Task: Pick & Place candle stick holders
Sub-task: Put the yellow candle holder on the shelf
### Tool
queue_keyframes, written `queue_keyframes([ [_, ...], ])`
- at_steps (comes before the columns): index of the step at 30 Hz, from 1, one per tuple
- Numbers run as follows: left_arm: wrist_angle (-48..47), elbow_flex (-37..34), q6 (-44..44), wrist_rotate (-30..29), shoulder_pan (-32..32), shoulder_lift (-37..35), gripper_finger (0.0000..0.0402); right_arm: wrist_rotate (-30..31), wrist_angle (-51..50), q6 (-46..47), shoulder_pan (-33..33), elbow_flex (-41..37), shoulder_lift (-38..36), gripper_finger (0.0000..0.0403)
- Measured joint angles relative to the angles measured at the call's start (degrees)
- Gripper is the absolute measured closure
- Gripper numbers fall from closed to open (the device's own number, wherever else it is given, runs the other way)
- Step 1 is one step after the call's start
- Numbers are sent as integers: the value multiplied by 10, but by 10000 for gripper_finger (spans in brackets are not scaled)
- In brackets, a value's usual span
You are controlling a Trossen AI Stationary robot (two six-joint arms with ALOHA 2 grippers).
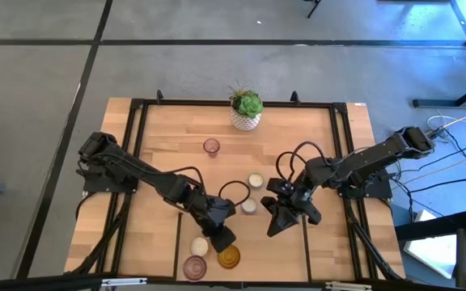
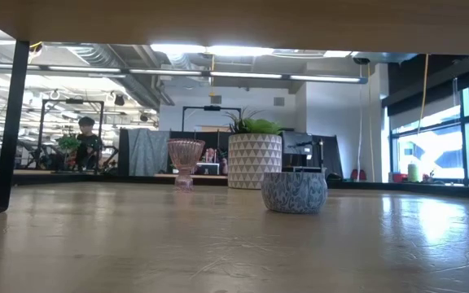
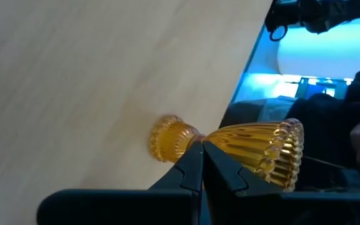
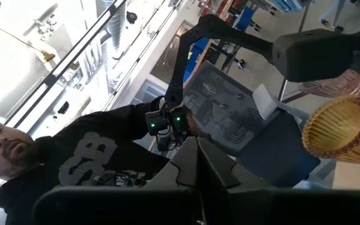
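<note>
Near the table's front edge, the left gripper [image 1: 221, 236] hung with fingers pressed together, empty, just beside the amber holder [image 1: 230, 257]. Right gripper [image 1: 280, 220] likewise closed, empty, beside a cream holder [image 1: 249, 206] mid-table.

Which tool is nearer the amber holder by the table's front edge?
Left. The left tool, shut, sits right beside the amber holder, its fingertips just short of it. The right tool, also shut, is farther off, toward the table's right side.
</note>
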Motion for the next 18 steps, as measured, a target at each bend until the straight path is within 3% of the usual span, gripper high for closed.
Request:
queue_keyframes([
  [18,15,0,-8,25,-11,0,400,7,0,0,0,0,0,400],
])
